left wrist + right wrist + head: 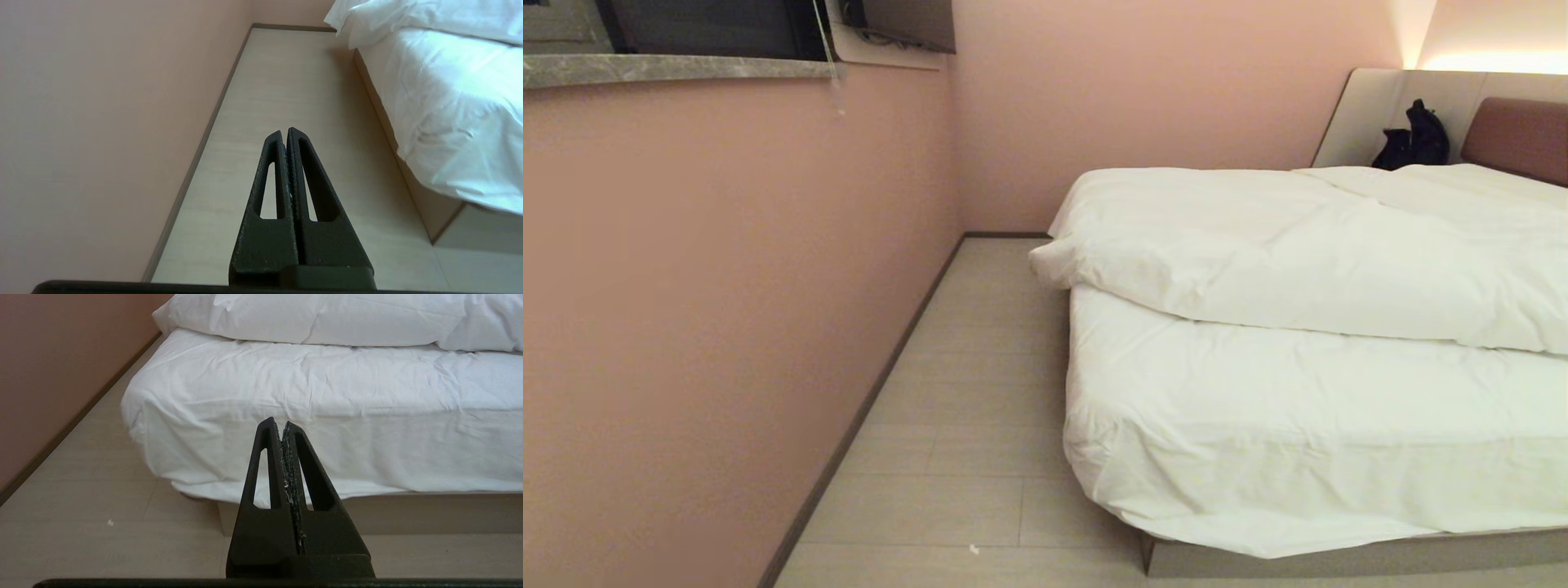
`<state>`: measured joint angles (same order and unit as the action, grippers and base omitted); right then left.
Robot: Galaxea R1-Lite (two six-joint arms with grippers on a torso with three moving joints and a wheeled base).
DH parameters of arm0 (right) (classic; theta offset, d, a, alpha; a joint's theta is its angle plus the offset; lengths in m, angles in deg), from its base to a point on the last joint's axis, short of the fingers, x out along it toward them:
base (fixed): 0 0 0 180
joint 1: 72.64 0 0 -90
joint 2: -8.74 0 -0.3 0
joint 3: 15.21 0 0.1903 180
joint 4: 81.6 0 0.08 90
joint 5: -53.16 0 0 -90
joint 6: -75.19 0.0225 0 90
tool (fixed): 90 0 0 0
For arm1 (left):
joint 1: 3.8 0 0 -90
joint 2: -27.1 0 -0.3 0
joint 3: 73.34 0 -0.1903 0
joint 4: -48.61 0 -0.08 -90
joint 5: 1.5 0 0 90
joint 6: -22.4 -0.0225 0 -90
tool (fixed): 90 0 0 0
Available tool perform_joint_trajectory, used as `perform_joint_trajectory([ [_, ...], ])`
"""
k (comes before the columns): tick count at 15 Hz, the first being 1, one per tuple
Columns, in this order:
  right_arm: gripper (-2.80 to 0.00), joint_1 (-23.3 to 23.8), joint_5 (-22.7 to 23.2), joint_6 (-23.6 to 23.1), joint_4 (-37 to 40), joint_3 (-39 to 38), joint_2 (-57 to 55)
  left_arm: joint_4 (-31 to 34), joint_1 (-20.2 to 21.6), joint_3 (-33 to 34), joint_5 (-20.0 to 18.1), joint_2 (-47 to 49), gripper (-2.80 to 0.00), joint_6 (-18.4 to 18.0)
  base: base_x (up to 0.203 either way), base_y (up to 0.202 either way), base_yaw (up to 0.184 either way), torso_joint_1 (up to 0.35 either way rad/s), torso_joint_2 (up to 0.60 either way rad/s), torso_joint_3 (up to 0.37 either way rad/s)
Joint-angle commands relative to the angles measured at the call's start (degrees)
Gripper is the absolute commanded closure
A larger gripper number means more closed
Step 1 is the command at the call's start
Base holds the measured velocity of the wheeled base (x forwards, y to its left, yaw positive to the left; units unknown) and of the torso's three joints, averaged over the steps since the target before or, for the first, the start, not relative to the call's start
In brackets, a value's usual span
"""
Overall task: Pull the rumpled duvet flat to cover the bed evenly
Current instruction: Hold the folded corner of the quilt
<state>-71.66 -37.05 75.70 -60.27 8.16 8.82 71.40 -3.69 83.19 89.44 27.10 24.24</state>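
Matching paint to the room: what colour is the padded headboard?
Reddish-brown headboard, set in a beige panel; the head view shows it best.

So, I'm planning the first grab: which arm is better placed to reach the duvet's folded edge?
Probably the right. The right gripper, shut, faces the foot of the bed with the folded duvet straight ahead. The left gripper, also shut, points along the floor beside the bed.

Pink wall (727, 286), pale plank floor (964, 425), black bag (1414, 139)
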Motion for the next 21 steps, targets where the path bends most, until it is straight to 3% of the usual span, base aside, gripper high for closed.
perform_joint_trajectory([
  [1, 0.00, -0.02, 0.03, 0.02, 0.01, 0.00, -0.07, -0.04, -0.01, 0.01, 0.03, 0.00, 0.00, 0.00, 0.196, 0.000, 0.000, 0.001, 0.01, -0.001],
  [8, 0.00, -0.02, -0.06, 0.02, 0.01, 0.00, -0.07, -0.12, 0.00, 0.01, 0.03, 0.00, 0.00, 0.18, 0.184, 0.000, -0.001, 0.004, 0.00, 0.002],
  [21, 0.00, -0.02, 0.00, 0.02, -0.07, 0.00, -0.07, -0.12, 0.07, 0.01, 0.03, 0.00, 0.00, 0.18, 0.000, 0.000, 0.000, 0.000, 0.00, 0.000],
])
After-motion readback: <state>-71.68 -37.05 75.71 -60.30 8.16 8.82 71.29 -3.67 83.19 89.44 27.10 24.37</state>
